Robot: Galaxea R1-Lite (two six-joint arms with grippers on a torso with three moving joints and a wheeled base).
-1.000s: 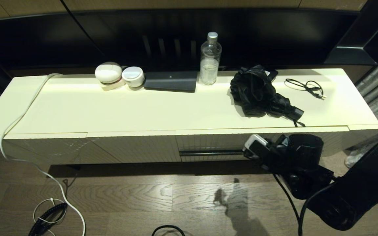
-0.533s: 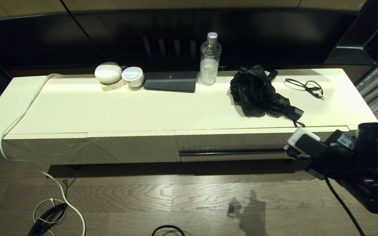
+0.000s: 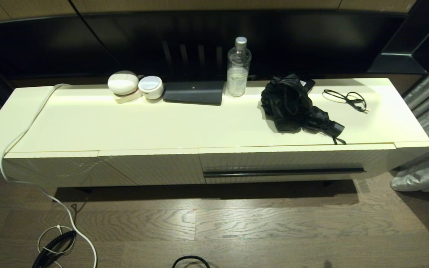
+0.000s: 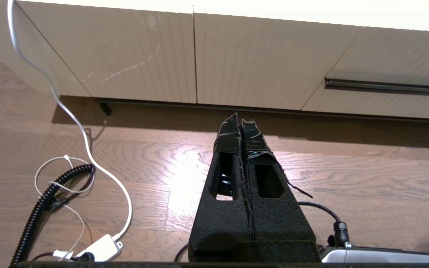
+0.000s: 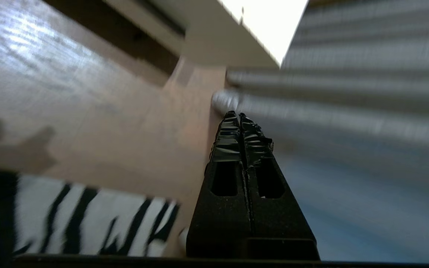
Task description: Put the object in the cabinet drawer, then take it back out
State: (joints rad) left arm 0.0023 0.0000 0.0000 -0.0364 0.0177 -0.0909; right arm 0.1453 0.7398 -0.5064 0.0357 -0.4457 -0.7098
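Note:
The black folding umbrella (image 3: 296, 106) lies on the cabinet top (image 3: 162, 123) at the right, its handle toward the front edge. Below it the cabinet drawer (image 3: 292, 163) is closed, its dark handle slot (image 3: 283, 172) running along the ribbed front; that slot (image 4: 387, 86) also shows in the left wrist view. My left gripper (image 4: 240, 118) is shut and empty, low over the wood floor in front of the cabinet. My right gripper (image 5: 236, 116) is shut and empty, out by the grey curtain past the cabinet's right end. Neither arm shows in the head view.
On the cabinet top stand a clear bottle (image 3: 238, 67), a flat black box (image 3: 194, 92), two white round items (image 3: 134, 85) and a thin black cable loop (image 3: 346, 98). A white cable (image 3: 21, 149) trails to the floor at left. Grey curtain (image 3: 428, 111) hangs at right.
My right arm has swung from in front of the drawer's handle slot out to the right and left the head view. The drawer and umbrella have not moved.

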